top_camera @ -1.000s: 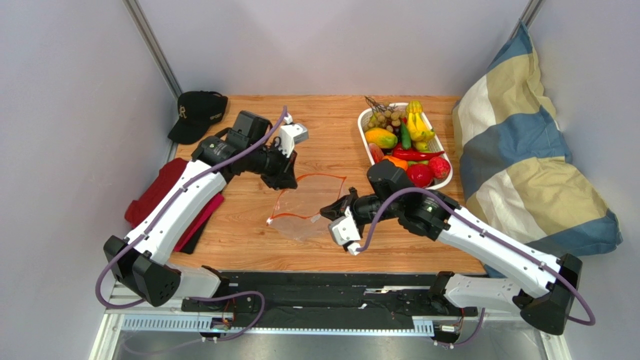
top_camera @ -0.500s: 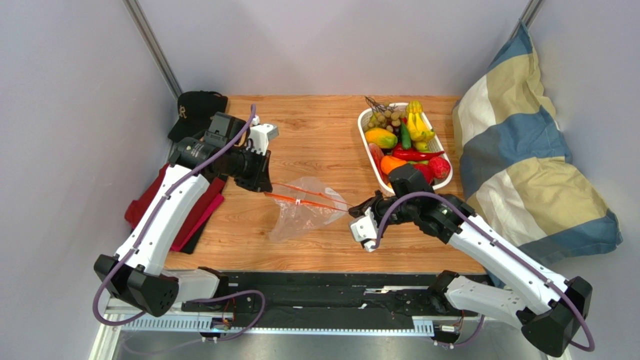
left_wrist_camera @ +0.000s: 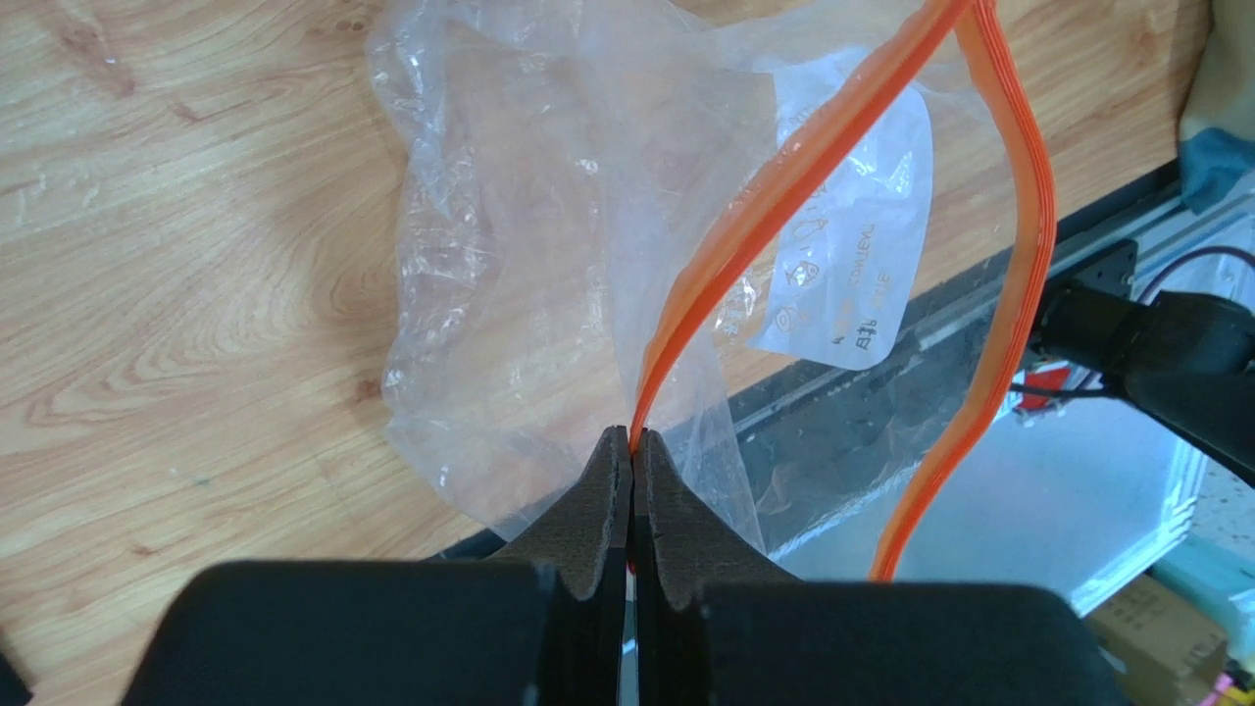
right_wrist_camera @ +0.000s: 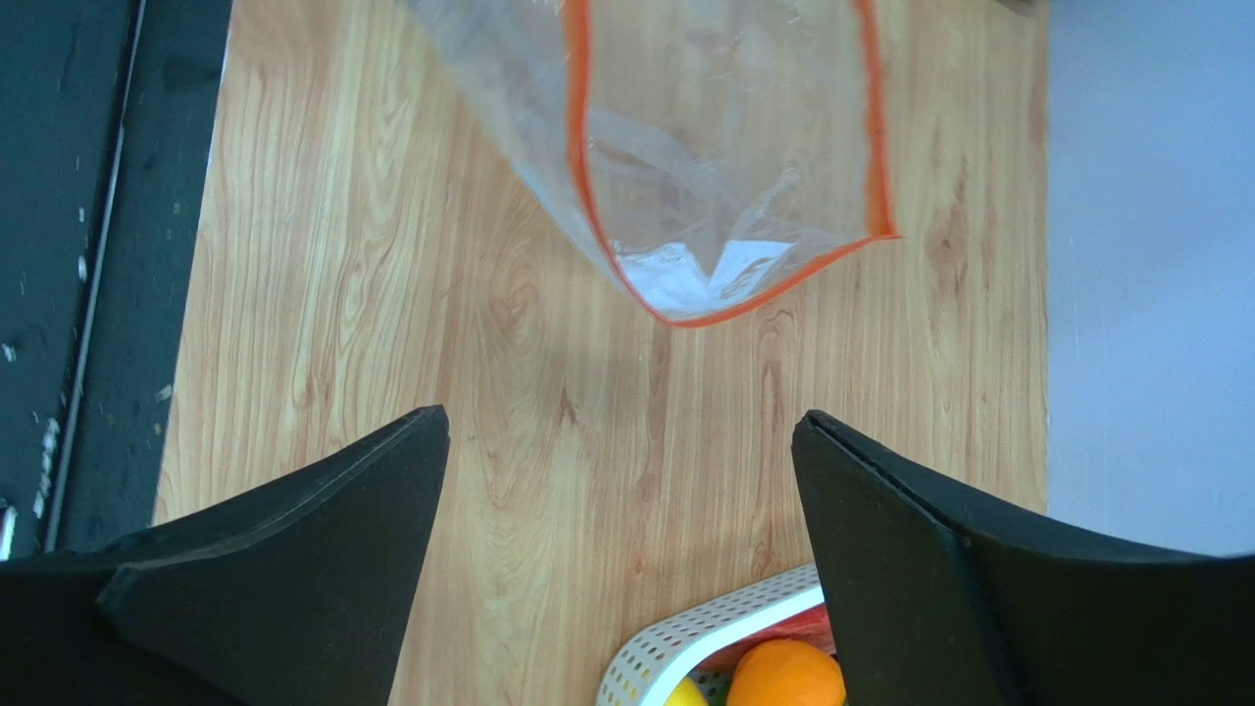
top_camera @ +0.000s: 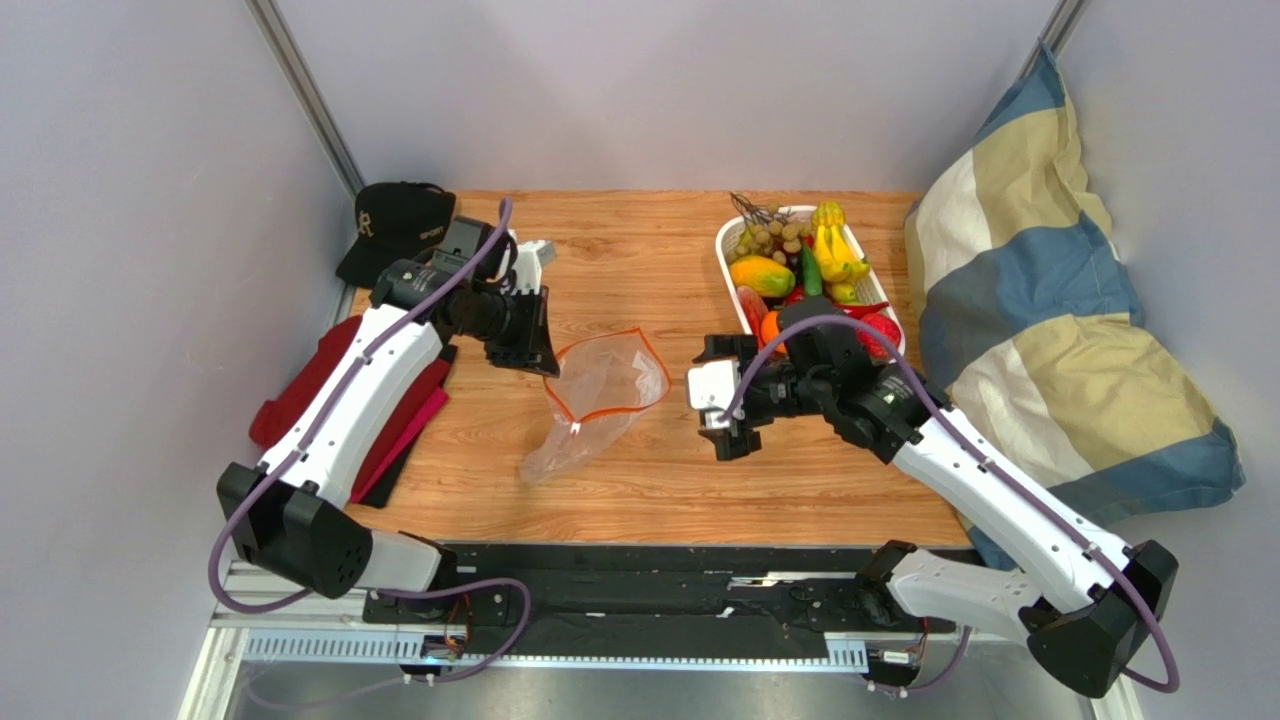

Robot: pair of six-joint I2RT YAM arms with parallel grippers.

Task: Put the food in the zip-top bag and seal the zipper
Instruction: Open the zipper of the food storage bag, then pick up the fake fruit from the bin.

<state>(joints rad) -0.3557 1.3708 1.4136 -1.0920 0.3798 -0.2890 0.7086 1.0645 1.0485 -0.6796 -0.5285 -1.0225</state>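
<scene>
Only at the wrist we see left hand (left_wrist_camera: 632, 444) pinching orange-red strip (left_wrist_camera: 766, 221) of clear crinkly bag (left_wrist_camera: 516, 221); right hand (right_wrist_camera: 622, 427) agape.

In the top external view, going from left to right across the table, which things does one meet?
Red cloth → left gripper, shut on the zipper → zip-top bag → right gripper, open → white basket holding the food → striped pillow.
</scene>
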